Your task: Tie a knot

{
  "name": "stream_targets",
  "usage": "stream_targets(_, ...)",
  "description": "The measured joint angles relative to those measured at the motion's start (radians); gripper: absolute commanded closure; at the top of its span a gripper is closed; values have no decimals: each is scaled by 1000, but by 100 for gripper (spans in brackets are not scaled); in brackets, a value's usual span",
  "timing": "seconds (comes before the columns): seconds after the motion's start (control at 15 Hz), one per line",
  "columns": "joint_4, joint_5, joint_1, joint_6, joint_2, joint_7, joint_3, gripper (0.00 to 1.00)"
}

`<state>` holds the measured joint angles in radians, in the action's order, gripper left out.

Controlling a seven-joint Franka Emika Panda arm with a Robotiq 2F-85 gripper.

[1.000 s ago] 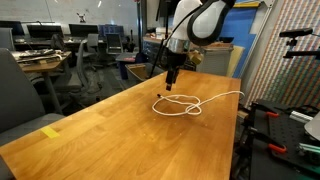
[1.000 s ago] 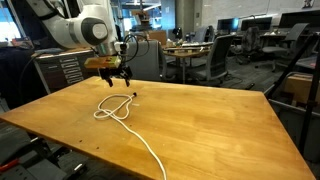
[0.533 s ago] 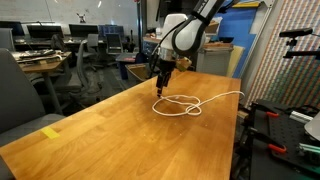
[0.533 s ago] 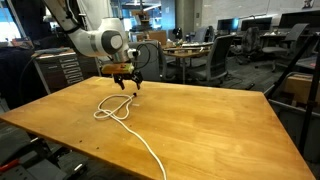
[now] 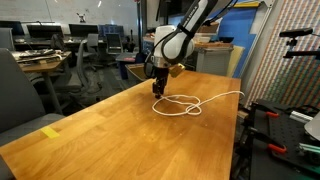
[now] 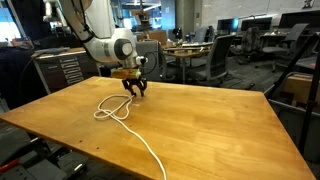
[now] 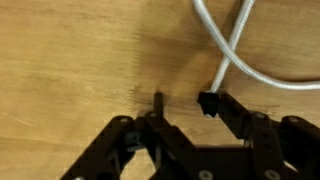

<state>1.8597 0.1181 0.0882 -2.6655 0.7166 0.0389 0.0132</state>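
our pincer enters from the bottom of the wrist view, tips down near the table. its jaws stand partly apart with the rope's black end between them, but it grasps nothing yet. against the tip at the right of the frame lies the free end of the white rope, below a crossing of two strands. in an exterior view the crossed loop sits left of centre, just below the pincer. its tail runs to the lower edge, so the long axis slants upper left to lower right. we judge this the pick-up of the free end. next we must clench on it, then thread it through the loop.
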Motion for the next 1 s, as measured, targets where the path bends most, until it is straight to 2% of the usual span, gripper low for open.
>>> stream_targets(0.2, -7, 3, 33, 45, -10, -70, -22, 92)
stream_targets(0.33, 14, 39, 81, 68, -26, -134, -66, 95)
stream_targets(0.47, 62, 108, 141, 79, -59, -193, -108, 91)
stream_targets(0.67, 148, 187, 203, 77, -153, -218, -119, 91)
stream_targets(1.0, 182, 262, 221, -12, -346, -223, -113, 91)
